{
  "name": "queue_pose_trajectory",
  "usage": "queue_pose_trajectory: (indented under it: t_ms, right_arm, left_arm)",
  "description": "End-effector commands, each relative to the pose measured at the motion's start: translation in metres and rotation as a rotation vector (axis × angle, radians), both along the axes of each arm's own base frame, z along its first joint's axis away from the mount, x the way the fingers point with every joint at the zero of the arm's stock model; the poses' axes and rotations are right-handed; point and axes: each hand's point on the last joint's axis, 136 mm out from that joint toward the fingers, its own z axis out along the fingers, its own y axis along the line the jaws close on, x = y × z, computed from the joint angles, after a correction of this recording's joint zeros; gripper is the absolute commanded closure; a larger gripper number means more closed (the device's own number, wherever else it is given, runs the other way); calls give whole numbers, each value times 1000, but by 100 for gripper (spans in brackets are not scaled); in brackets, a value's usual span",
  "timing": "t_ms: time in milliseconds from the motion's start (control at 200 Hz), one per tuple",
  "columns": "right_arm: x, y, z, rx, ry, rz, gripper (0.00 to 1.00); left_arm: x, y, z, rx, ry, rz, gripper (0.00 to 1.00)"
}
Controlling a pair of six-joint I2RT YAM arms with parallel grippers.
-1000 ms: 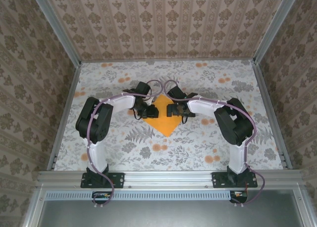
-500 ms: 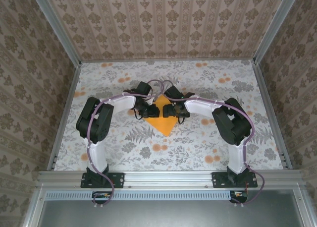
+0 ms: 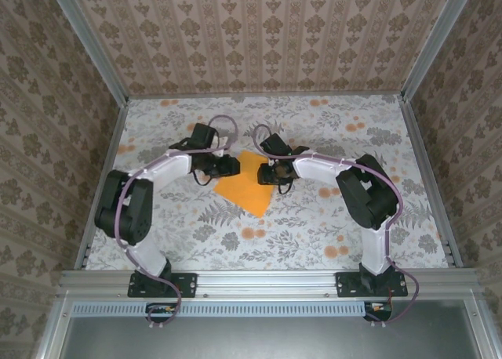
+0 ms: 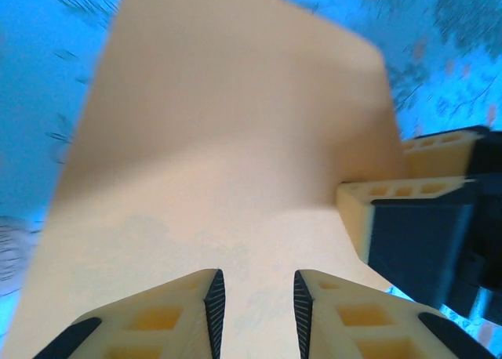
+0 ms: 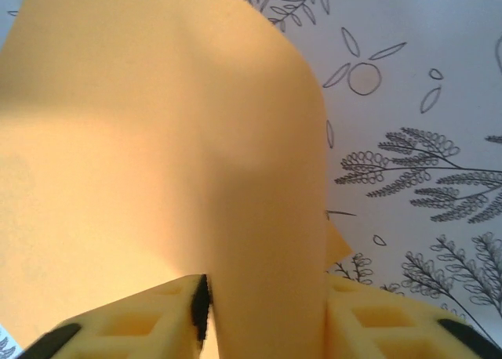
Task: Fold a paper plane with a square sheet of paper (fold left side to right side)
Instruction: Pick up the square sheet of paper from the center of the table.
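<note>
We see square sheet of paper [image 3: 245, 188] lying diamond-wise on desk [image 3: 314, 226]. Right gripper [image 3: 271, 173] at sheet's right corner, clamped on bulged paper. Left gripper [image 3: 226, 168] at sheet's left corner, jaws narrow; we cannot tell whether pinching.

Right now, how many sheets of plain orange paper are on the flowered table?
1. The thin bright orange square sheet of paper lies between the left gripper and the right gripper. Another beneath it would be hidden.
</note>
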Motion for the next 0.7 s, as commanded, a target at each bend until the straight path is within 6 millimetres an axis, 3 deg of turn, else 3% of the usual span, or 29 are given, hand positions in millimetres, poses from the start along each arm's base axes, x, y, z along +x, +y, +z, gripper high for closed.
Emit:
queue_pose_trajectory:
  t_ms: [0, 105, 195, 300, 495, 635, 695]
  right_arm:
    - [0, 6, 16, 82, -21, 29, 65]
    - [3, 13, 39, 213, -68, 66, 68]
    - [2, 15, 64, 316, -117, 130, 70]
    - [-5, 14, 102, 431, -185, 224, 73]
    - [-34, 1, 173, 561, -294, 389, 74]
    - [-57, -10, 232, 666, -371, 476, 74]
    - [-74, -14, 267, 709, -431, 535, 74]
  left_arm:
    - [-4, 12, 17, -49, -25, 25, 64]
    - [-4, 26, 34, -119, -67, 57, 60]
    - [-5, 35, 52, -191, -132, 68, 50]
    - [-7, 35, 85, -309, -251, 29, 40]
    - [-18, 28, 144, -471, -459, -58, 26]
    - [-31, 21, 195, -584, -606, -148, 14]
    - [-40, 18, 216, -617, -671, -192, 8]
